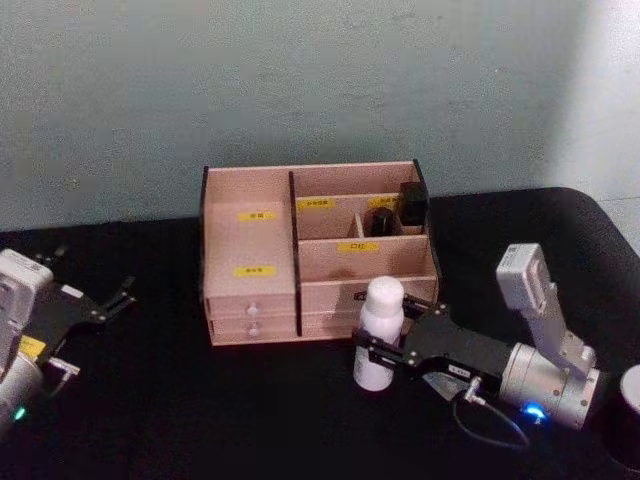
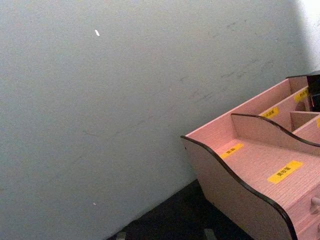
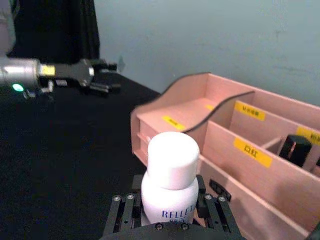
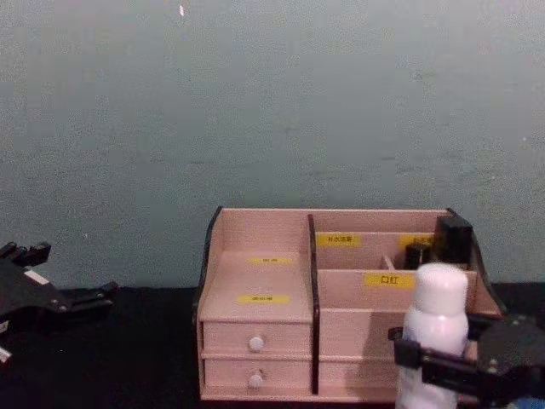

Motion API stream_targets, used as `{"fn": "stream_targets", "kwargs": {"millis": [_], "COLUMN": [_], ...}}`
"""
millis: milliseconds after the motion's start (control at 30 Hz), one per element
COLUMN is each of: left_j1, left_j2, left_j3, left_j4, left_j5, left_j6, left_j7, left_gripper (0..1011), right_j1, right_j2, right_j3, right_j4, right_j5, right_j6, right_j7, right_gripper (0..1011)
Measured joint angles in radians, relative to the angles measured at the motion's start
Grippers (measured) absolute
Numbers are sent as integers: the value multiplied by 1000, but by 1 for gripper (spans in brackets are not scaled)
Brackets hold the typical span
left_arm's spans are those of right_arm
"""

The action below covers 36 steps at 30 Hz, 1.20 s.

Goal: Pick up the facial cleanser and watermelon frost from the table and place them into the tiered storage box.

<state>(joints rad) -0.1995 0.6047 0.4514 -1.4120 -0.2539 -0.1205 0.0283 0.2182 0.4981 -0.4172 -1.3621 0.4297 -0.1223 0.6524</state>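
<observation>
Pink storage box (image 1: 250, 190): bottles (image 1: 413, 203) (black); right pincer (image 1: 378, 352) pinches facial cleanser (image 1: 381, 300); left pincer (image 3: 115, 76) spread.

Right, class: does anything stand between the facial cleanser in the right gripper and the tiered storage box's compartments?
Nothing loose. The right gripper holds the facial cleanser just before the tiered storage box; only the box's front wall rises between. Black bottles occupy its right rear compartments. The left gripper is parked far left.

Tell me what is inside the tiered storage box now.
Two black bottles stand in the tiered storage box's right rear compartments; its left tiers show only yellow labels. The shut drawers hide their contents. The facial cleanser stands outside, in front, in the right gripper.
</observation>
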Motion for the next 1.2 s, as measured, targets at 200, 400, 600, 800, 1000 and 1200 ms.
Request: {"fn": "stream_targets", "kwargs": {"millis": [200, 400, 600, 800, 1000, 1200], "left_j1": [0, 0, 0, 0, 0, 0], "left_j2": [0, 0, 0, 0, 0, 0], "left_j3": [0, 0, 0, 0, 0, 0], "left_j4": [0, 0, 0, 0, 0, 0], "left_j5": [0, 0, 0, 0, 0, 0], "left_j6": [0, 0, 0, 0, 0, 0], "left_j7": [0, 0, 0, 0, 0, 0], "left_gripper": [1001, 1001, 1001, 1001, 1001, 1001], "right_j1": [-7, 9, 49, 95, 142, 204], "right_j2": [17, 20, 1, -30, -57, -92], "right_j3": [21, 38, 39, 30, 20, 10], "right_j4": [-58, -96, -89, -57, -14, 53], "right_j5": [57, 98, 107, 92, 65, 36], "right_j6": [24, 30, 17, 4, 6, 3], "right_j7": [7, 0, -21, -51, -74, -85], "right_gripper": [600, 600, 600, 600, 600, 600]}}
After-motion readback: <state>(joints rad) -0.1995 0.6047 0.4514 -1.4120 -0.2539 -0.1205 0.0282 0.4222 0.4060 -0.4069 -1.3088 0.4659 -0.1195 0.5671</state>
